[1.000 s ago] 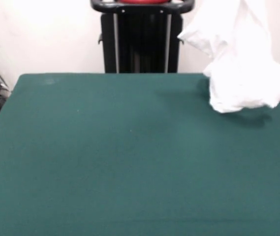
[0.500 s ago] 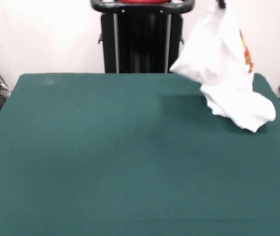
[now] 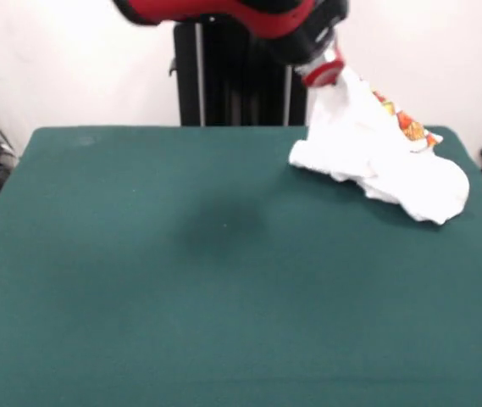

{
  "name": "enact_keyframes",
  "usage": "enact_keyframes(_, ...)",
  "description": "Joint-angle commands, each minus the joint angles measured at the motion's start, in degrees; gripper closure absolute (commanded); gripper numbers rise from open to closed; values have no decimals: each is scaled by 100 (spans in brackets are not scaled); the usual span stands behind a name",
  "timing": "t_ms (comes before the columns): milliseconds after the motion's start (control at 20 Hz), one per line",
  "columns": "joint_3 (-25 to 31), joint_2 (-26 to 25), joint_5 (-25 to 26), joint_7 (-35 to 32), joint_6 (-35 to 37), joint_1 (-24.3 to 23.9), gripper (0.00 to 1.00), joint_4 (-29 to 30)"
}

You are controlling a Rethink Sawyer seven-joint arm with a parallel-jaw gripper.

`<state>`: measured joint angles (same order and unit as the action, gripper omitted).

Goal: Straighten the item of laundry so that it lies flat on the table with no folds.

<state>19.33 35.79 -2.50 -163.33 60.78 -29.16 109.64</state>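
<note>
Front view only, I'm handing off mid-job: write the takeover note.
Gripper: at the top of the shirt's raised peak; fingers hidden, grip unclear.
White T-shirt with colourful food print: bunched in a heap near one corner of the dark green felt table, one end pulled up toward the gripper.
Done: most of the shirt rests on the table.
Left: spread it flat, remove all folds.

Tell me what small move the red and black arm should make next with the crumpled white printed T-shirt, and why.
Probably keep the grip and drag the white printed T-shirt sideways toward the open middle of the dark green felt table. The shirt lies bunched and folded near the table's far corner, one end lifted up to the gripper, so pulling low across the felt should draw out the folds.
</note>
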Motion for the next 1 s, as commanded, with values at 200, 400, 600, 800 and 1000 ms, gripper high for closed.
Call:
enact_keyframes(200,719,-386,1030,2033,-19,-427,100,-626)
enact_keyframes(400,521,-426,1788,1870,-173,-548,100,-938)
enact_keyframes(600,247,-276,2628,1446,-553,-489,100,-1191)
enact_keyframes(800,13,-136,3390,836,-957,-269,100,-1335)
enact_keyframes(1000,-9,-83,3626,628,-1047,-292,100,-1360)
